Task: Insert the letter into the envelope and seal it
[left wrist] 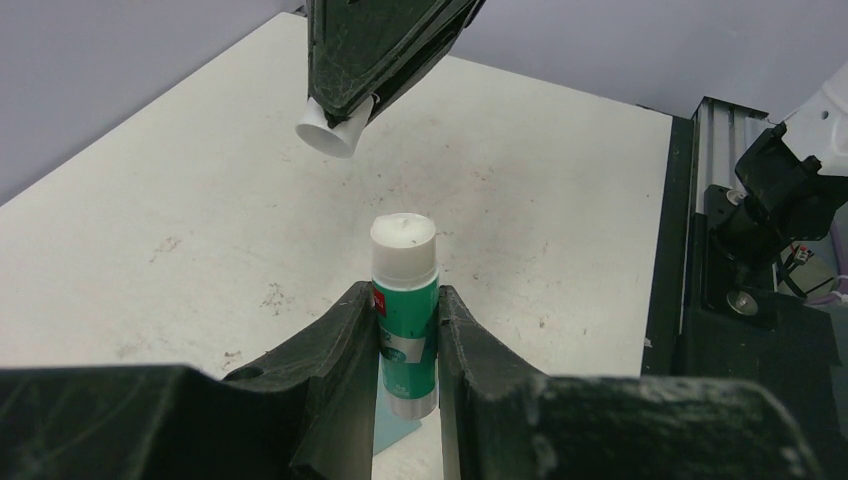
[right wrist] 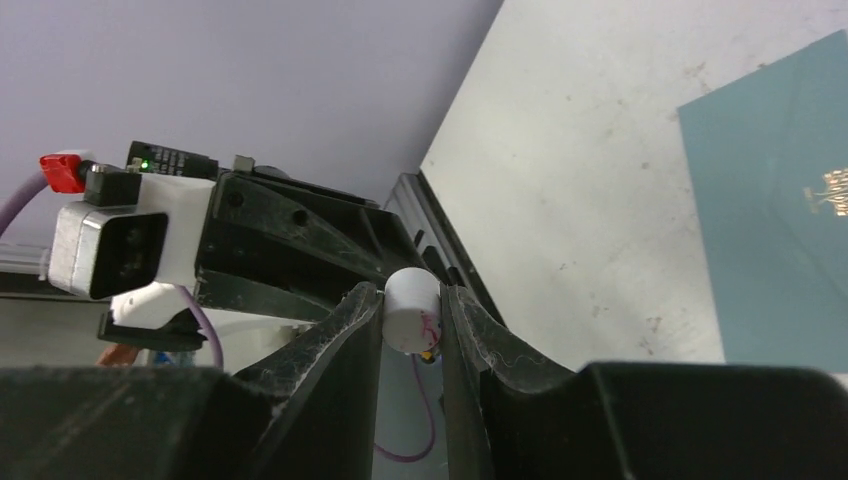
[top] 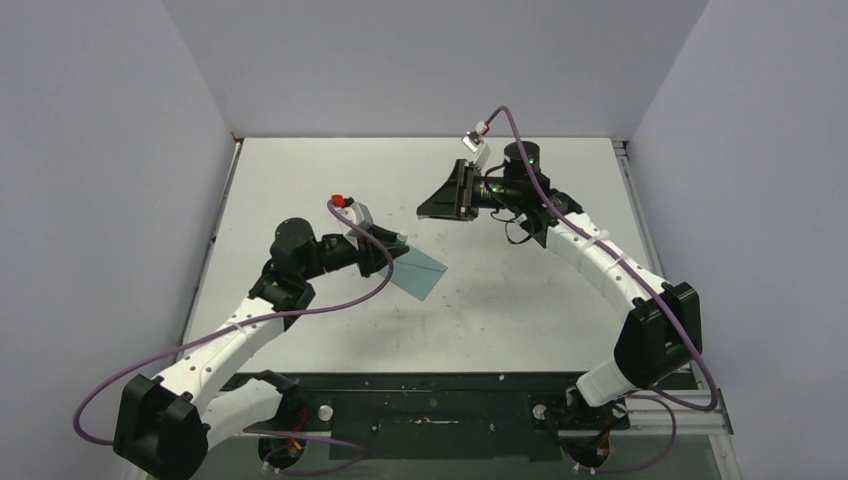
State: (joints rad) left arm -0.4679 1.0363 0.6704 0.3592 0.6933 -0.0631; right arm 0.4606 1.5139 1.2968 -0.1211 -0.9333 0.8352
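Observation:
My left gripper [left wrist: 406, 296] is shut on a glue stick [left wrist: 404, 330] with a green body and its bare white top pointing up. Just beyond it hangs my right gripper [left wrist: 345, 105], shut on the stick's white cap [right wrist: 411, 312]; stick and cap are apart. The teal envelope [top: 420, 270] lies flat on the table under the left gripper [top: 392, 248], and a sliver of it [left wrist: 396, 436] shows below the stick. From the right wrist its face [right wrist: 780, 220] shows a small gold mark. The letter is out of view.
The white table [top: 520, 300] is scuffed. Grey walls close it in on three sides. A metal rail [top: 628, 175] runs along the right edge and a black base plate [top: 420, 400] lies at the near edge between the arm mounts.

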